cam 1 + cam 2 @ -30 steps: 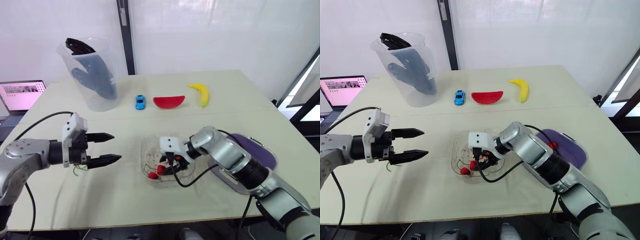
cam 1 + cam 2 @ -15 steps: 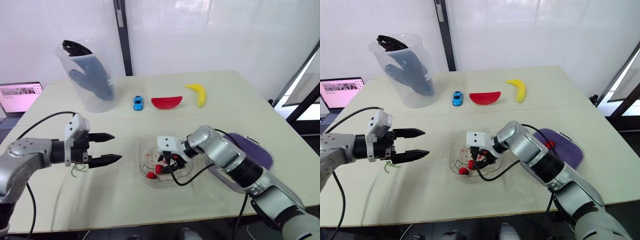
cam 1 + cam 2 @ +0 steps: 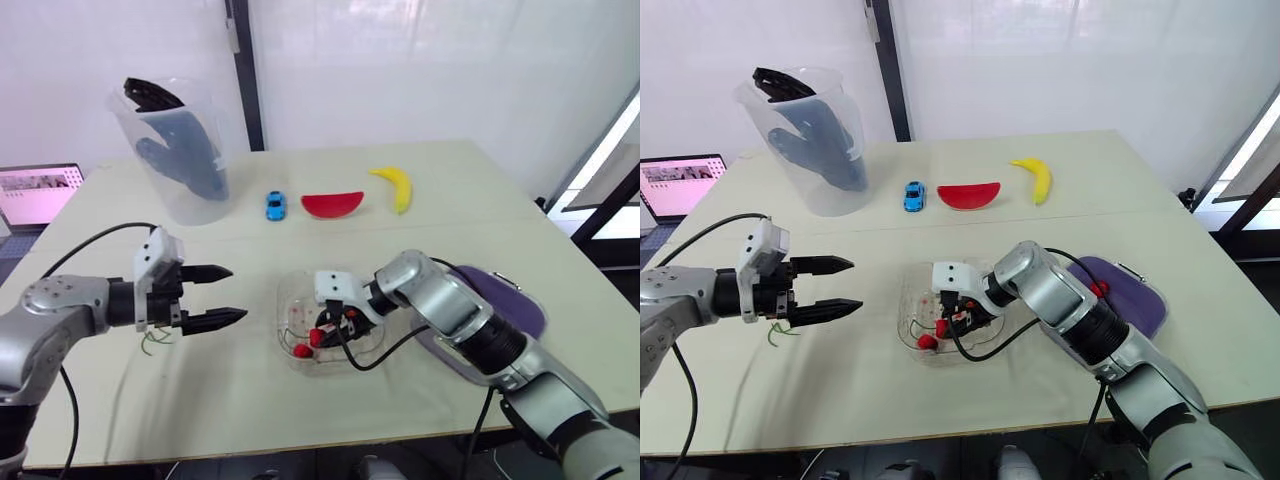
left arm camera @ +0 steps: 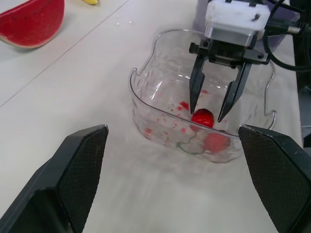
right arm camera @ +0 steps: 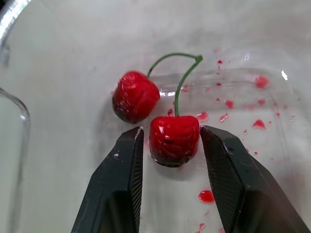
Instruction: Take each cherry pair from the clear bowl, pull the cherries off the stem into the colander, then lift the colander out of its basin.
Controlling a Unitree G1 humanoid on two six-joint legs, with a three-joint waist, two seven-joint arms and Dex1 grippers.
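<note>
left gripper hovers over the table to the left of the bowl, fingers spread wide, holding nothing and touching nothing; the cherry pair lies well apart from it. loose green stems lie on the table under this gripper. the bowl is clear, upright on the table and spotted with red juice. the cherry pair lies flat on the bowl floor. one cherry sits directly between the fingers of the right gripper; the other cherry lies just beside it, outside one finger. both stems run away from the fingertips and meet at a joint beyond the cherries, so the pair's long axis follows the line of the fingers. the right gripper is lowered into the bowl, fingers parted a little wider than the cherry and bracketing it closely; a narrow gap shows on one side, and contact on the other cannot be confirmed. nothing is lifted. the purple colander stands on the table to the right, one cherry visible inside.
</note>
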